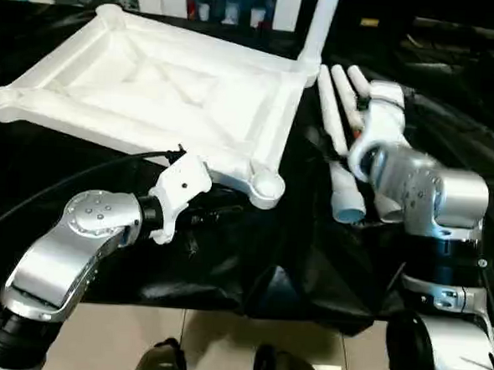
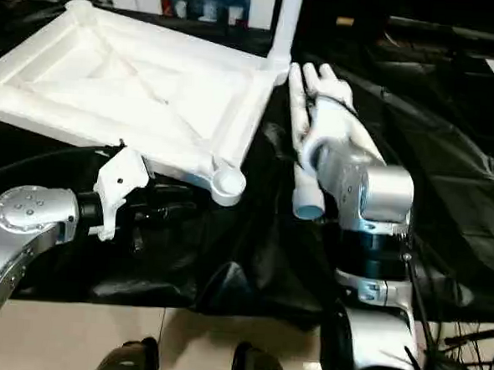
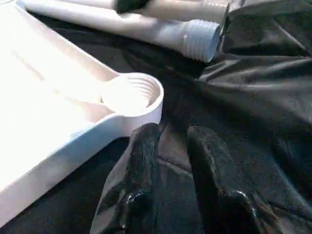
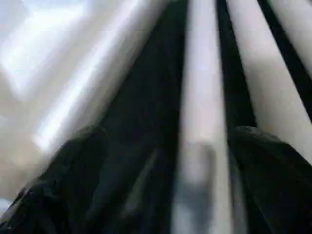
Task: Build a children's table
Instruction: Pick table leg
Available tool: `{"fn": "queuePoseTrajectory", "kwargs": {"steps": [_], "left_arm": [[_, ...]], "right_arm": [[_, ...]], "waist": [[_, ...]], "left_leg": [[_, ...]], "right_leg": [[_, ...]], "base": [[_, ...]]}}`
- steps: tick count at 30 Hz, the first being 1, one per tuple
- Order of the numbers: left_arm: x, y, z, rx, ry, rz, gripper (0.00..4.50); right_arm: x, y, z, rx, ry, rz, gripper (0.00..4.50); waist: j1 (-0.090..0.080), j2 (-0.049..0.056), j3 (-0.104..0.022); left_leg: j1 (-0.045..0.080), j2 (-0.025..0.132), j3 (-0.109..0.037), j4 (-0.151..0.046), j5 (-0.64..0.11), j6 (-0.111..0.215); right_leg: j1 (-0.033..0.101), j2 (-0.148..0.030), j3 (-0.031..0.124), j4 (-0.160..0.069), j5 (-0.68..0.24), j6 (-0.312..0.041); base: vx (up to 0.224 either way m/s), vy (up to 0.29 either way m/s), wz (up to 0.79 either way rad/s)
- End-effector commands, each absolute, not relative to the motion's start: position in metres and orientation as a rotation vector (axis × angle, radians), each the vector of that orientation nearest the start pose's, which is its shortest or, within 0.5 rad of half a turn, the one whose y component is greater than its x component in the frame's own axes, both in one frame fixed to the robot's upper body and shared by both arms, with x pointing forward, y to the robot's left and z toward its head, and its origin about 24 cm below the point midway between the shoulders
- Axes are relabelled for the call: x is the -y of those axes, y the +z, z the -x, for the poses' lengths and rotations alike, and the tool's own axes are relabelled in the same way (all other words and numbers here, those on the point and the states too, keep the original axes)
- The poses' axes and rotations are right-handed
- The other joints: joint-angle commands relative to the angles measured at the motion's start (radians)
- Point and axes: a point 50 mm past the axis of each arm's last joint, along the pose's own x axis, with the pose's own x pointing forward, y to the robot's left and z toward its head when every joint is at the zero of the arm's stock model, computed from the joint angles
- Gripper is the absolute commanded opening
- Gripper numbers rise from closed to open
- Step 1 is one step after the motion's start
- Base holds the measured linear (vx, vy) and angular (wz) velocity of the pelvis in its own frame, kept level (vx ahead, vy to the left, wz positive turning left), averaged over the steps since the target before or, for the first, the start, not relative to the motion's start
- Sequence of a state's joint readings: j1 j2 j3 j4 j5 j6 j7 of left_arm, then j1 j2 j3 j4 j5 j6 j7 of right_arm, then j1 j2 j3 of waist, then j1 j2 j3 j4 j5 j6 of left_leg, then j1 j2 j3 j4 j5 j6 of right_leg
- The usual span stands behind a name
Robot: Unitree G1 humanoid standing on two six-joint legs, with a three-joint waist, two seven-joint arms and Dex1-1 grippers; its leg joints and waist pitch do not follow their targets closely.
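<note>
The tabletop (image 1: 152,95) lies underside up on the black plastic sheeting (image 1: 309,264) that drapes the table, its ribs and raised rim facing the camera. One leg (image 1: 317,26) already stands upright in the far corner socket by the loose legs. The near corner socket (image 3: 130,92) is empty, a round cup with fine threads inside.

Three loose legs (image 1: 343,124) lie side by side just beside the tabletop's edge: smooth white tubes, hollow, with a ribbed threaded end (image 3: 201,39) pointing toward the robot.

The step in hand looks like picking up a leg. The right tool (image 4: 195,175) hangs over the bundle with its black fingers (image 4: 273,170) spread wide on either side of one tube, not yet closed. It should straddle that tube alone and close near the middle so the leg stays balanced, since smooth round plastic can roll or slip.

The left tool (image 3: 170,165) hovers above the sheeting near the empty socket, fingers nearly together and holding nothing, well placed to steady that corner.
</note>
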State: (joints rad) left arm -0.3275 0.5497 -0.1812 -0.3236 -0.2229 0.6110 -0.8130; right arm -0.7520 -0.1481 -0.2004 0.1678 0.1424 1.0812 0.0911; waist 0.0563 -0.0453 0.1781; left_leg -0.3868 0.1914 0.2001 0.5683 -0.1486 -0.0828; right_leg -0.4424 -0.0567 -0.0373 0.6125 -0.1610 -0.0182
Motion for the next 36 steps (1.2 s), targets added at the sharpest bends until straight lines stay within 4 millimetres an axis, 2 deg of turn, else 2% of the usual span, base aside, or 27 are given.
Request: {"fn": "queuePoseTrajectory", "kwargs": {"steps": [1,3,10,11,12,15,18,22,26,28,29,31,36], "left_arm": [[-0.137,0.134,-0.266,-0.201,-1.027,-0.384,1.23],[-0.137,0.133,-0.266,-0.207,-1.03,-0.389,1.23],[-0.137,0.133,-0.266,-0.209,-1.031,-0.393,1.23],[-0.138,0.134,-0.267,-0.208,-1.03,-0.397,1.23],[-0.138,0.134,-0.267,-0.208,-1.029,-0.397,1.23],[-0.139,0.135,-0.267,-0.204,-1.027,-0.396,1.23],[-0.138,0.135,-0.267,-0.203,-1.028,-0.396,1.23],[-0.138,0.135,-0.267,-0.203,-1.029,-0.395,1.23],[-0.138,0.135,-0.267,-0.202,-1.028,-0.395,1.23],[-0.138,0.135,-0.267,-0.204,-1.029,-0.396,1.23],[-0.138,0.135,-0.267,-0.204,-1.029,-0.396,1.23],[-0.137,0.135,-0.267,-0.208,-1.043,-0.395,1.23],[-0.135,0.135,-0.265,-0.216,-1.061,-0.394,1.23]], "right_arm": [[0.16,0.133,-0.353,-0.521,0.098,-0.08,4.39],[0.161,0.128,-0.352,-0.536,0.092,-0.066,4.39],[0.157,0.125,-0.351,-0.543,0.111,-0.084,4.39],[0.146,0.134,-0.35,-0.504,0.182,-0.117,4.39],[0.145,0.135,-0.35,-0.501,0.185,-0.118,4.39],[0.134,0.158,-0.352,-0.398,0.266,-0.162,4.39],[0.134,0.166,-0.353,-0.366,0.272,-0.171,4.39],[0.141,0.165,-0.355,-0.358,0.226,-0.173,4.39],[0.149,0.156,-0.356,-0.389,0.169,-0.163,4.39],[0.155,0.144,-0.356,-0.441,0.12,-0.139,4.39],[0.155,0.144,-0.356,-0.441,0.12,-0.139,4.39],[0.162,0.122,-0.353,-0.547,0.083,-0.135,4.39],[0.164,0.109,-0.352,-0.609,0.074,-0.182,4.39]], "waist": [[0.002,0.025,-0.09],[0.003,0.026,-0.089],[0.001,0.028,-0.088],[0.002,0.03,-0.088],[0.001,0.029,-0.089],[0.001,0.031,-0.088],[0.002,0.032,-0.088],[0.004,0.032,-0.087],[0.004,0.032,-0.088],[0.004,0.033,-0.088],[0.005,0.033,-0.088],[0.005,0.033,-0.09],[0.004,0.032,-0.091]], "left_leg": [[0.025,0.021,-0.015,-0.054,-0.133,-0.035],[0.022,0.021,-0.016,-0.054,-0.13,-0.033],[0.026,0.021,-0.016,-0.054,-0.144,-0.029],[0.026,0.021,-0.016,-0.054,-0.146,-0.028],[0.025,0.021,-0.017,-0.054,-0.146,-0.027],[0.026,0.023,-0.017,-0.055,-0.146,-0.022],[0.027,0.023,-0.016,-0.055,-0.139,-0.026],[0.028,0.022,-0.015,-0.056,-0.144,-0.035],[0.026,0.02,-0.016,-0.055,-0.139,-0.039],[0.026,0.02,-0.016,-0.055,-0.143,-0.043],[0.026,0.019,-0.015,-0.055,-0.145,-0.042],[0.025,0.019,-0.016,-0.054,-0.142,-0.041],[0.022,0.019,-0.017,-0.053,-0.135,-0.033]], "right_leg": [[0.067,-0.055,0.049,-0.049,-0.058,-0.184],[0.069,-0.057,0.049,-0.048,-0.064,-0.183],[0.065,-0.056,0.049,-0.051,-0.082,-0.183],[0.065,-0.057,0.049,-0.051,-0.082,-0.183],[0.066,-0.057,0.048,-0.05,-0.079,-0.182],[0.065,-0.057,0.048,-0.05,-0.083,-0.182],[0.063,-0.056,0.048,-0.049,-0.075,-0.184],[0.062,-0.056,0.049,-0.051,-0.092,-0.179],[0.064,-0.056,0.048,-0.05,-0.081,-0.177],[0.064,-0.055,0.048,-0.05,-0.083,-0.177],[0.065,-0.055,0.049,-0.052,-0.085,-0.177],[0.067,-0.056,0.048,-0.05,-0.078,-0.179],[0.07,-0.056,0.048,-0.048,-0.061,-0.189]], "base": [[0.0,0.0,0.0],[0.0,0.0,0.0],[0.0,0.0,0.0],[0.0,0.0,0.0],[0.0,0.0,0.0],[0.0,0.0,0.0],[0.0,0.0,0.0],[0.0,0.0,0.0],[0.0,0.0,0.0],[0.0,0.0,0.0],[0.0,0.0,0.0],[0.0,0.0,0.0],[0.0,0.0,0.0]]}}
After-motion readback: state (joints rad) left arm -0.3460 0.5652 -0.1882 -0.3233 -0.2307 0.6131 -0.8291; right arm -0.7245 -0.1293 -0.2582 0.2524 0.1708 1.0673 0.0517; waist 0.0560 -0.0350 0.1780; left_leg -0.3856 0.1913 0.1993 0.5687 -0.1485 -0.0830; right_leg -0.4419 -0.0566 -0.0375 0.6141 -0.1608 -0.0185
